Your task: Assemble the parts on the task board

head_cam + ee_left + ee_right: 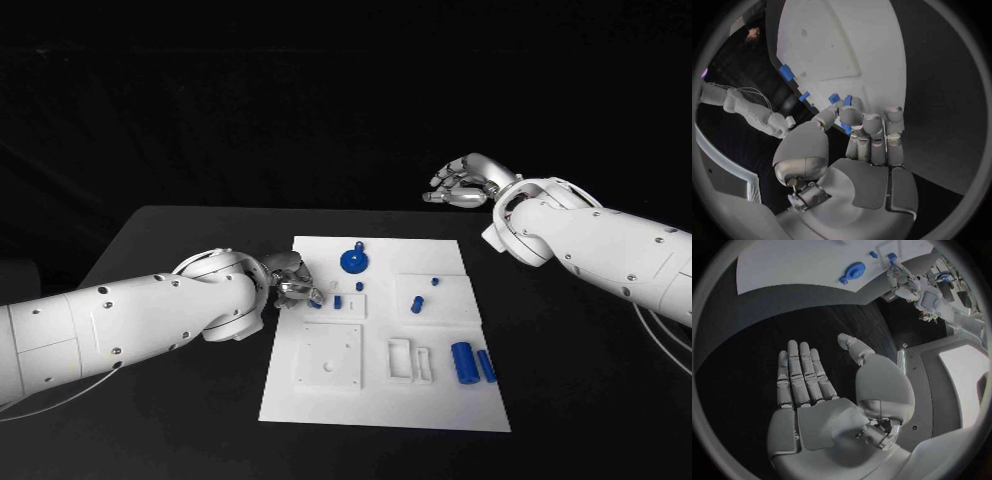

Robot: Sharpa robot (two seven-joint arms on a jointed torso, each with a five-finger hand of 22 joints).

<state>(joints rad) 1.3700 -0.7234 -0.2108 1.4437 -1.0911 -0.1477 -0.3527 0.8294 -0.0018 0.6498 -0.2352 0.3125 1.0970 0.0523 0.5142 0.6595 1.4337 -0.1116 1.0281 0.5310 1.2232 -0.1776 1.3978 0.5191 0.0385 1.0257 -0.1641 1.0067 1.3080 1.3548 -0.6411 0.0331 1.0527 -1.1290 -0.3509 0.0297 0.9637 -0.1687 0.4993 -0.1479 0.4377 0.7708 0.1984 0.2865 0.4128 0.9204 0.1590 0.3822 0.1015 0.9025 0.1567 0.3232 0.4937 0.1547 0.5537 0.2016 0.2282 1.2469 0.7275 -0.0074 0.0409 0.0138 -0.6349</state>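
Task board (pixel 378 340) on black tabletop (pixel 173 240), left hand (pixel 289 280) at its edge pinching a small blue part (pixel 846 101), right hand (pixel 464 185) raised, fingers spread, empty.

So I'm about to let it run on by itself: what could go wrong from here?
The left hand has its fingers curled at the task board edge around a small blue part; a loose pinch could drop it. The two blue cylinders lie on their sides and might roll if the board is nudged.

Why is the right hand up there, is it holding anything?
No, it's empty: the right hand lies flat, fingers straight, beyond the table's back edge.
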